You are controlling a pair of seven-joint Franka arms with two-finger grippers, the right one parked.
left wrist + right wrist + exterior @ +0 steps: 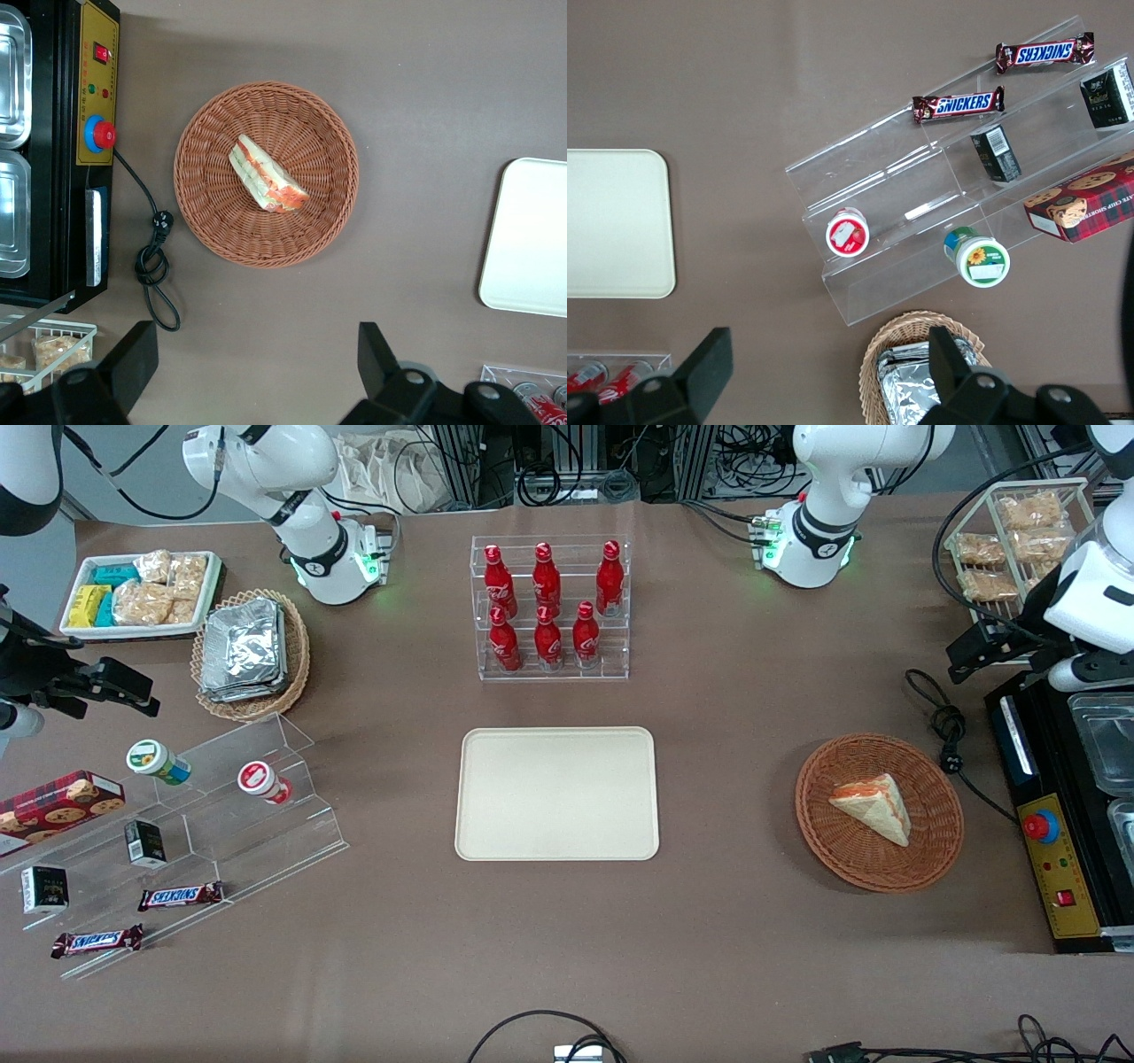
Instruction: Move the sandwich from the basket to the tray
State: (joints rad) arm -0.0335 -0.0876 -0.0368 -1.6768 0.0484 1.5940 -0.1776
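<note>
Nearest to the front camera, a black cable [540, 1032] curls at the edge of the counter [726, 921]. Above it in this view the beige tray [557, 794] lies bare in the middle. The reddish basket [879, 811] stands toward the working arm's end of the counter, well apart from the tray, and the sandwich [873, 806] lies in it, its orange filling edge turned up. A clear rack of red bottles [549, 607] stands farther from the camera than the tray. The tool [988, 651] hangs dark above the counter, farther from the camera than the basket and beside a black machine [1059, 815] with a red button; this view does not show its opening well.

The left wrist view makes this clear: the two dark fingers [133, 359] stand wide apart with nothing between them, high above the bare counter near the basket [266, 173]. The sandwich [266, 174] shows its green and orange layers here, and two corners of the tray [530, 237] are visible.

The right wrist view shows the tray [616, 223], a clear stepped stand [939, 204] and chocolate bars [959, 104]; the basket with the sandwich does not appear there.
</note>
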